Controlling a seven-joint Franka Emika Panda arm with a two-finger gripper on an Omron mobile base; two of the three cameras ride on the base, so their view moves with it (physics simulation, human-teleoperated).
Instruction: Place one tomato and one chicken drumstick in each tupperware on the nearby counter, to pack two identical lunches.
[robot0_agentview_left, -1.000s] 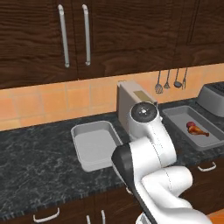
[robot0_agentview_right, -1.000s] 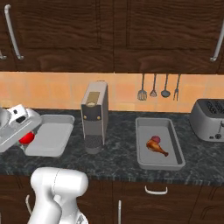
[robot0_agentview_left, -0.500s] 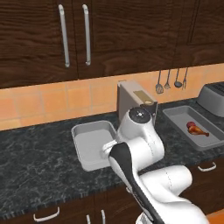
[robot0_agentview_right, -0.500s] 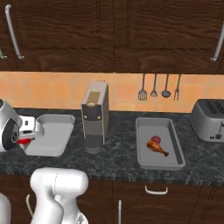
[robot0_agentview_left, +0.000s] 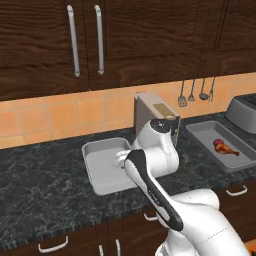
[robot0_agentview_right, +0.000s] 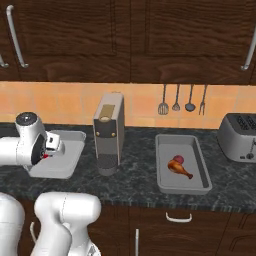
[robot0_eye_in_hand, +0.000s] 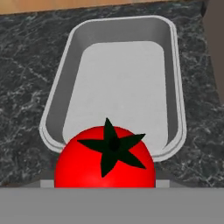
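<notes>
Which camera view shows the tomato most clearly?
The hand view: the tomato is close and red, its green stem facing the camera, before the empty tupperware. The right base view gives a red sliver beside the gripper; the left base view hides it.

Glossy red tomato (robot0_eye_in_hand: 105, 164) above smooth matt-grey tupperware (robot0_eye_in_hand: 175, 87), on polished black marbled stone counter (robot0_eye_in_hand: 26, 70); dark-grained wooden cabinets (robot0_agentview_left: 150, 35).

A red tomato (robot0_eye_in_hand: 105, 159) with a dark green star-shaped stem sits at the bottom of the view, overlapping the near rim of a light grey tupperware (robot0_eye_in_hand: 57, 94); the tupperware rests on the black marbled counter (robot0_eye_in_hand: 26, 65).
</notes>
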